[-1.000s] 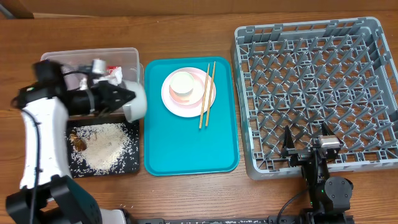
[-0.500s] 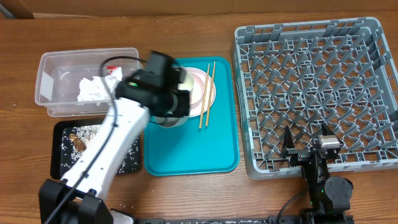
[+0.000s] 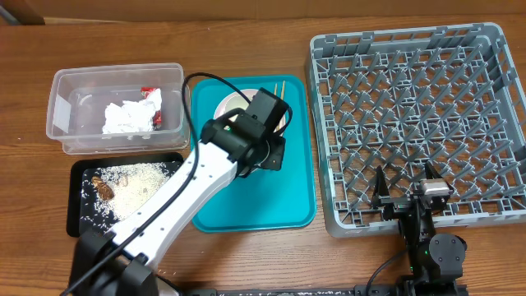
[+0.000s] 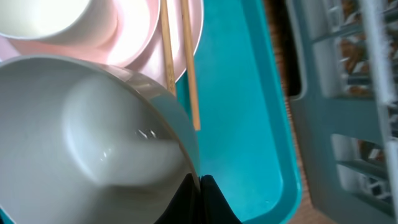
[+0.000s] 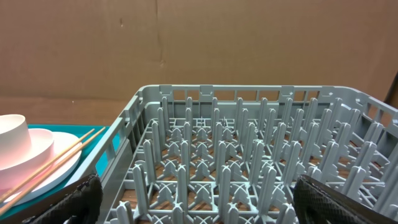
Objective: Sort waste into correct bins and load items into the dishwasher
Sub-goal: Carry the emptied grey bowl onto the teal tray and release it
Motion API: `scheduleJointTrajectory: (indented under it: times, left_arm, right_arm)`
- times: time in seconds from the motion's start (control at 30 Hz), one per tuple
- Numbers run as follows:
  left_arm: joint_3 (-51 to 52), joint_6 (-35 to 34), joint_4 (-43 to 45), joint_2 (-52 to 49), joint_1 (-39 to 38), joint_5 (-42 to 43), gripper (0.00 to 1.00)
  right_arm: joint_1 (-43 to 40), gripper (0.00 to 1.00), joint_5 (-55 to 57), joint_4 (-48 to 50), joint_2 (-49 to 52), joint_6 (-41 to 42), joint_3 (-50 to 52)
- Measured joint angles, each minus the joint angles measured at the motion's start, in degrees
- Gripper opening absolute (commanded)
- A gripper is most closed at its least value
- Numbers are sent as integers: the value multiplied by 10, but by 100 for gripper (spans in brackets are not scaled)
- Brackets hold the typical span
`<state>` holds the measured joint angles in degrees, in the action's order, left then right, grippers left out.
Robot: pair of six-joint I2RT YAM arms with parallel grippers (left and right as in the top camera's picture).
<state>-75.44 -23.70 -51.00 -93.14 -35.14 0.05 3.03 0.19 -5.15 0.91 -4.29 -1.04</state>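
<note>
Over the teal tray [image 3: 246, 205], arm [image 3: 177, 193] outstretched — left tool [image 4: 198, 186] clenched on grey bowl [image 4: 81, 137].

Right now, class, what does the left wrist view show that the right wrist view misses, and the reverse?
Only left wrist: the grey bowl, its rim pinched in the shut left gripper. Only right wrist: the dish rack with its inner rows of pegs, seen between the fingers of the open right gripper. Both: pink plate, two chopsticks, teal tray, part of the rack.
</note>
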Motion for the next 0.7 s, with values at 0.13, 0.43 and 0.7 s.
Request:
scheduleJointTrajectory:
  times: [0.13, 0.43, 0.7]
  left_arm:
    - [0, -2, -2, -40, 0, 1, 4]
    - [0, -2, -21, -90, 0, 21, 4]
    - [0, -3, -26, -101, 0, 23, 14]
  right_arm:
    - [0, 100, 0, 0, 0, 0, 0]
    - [0, 100, 0, 0, 0, 0, 0]
    - [0, 100, 0, 0, 0, 0, 0]
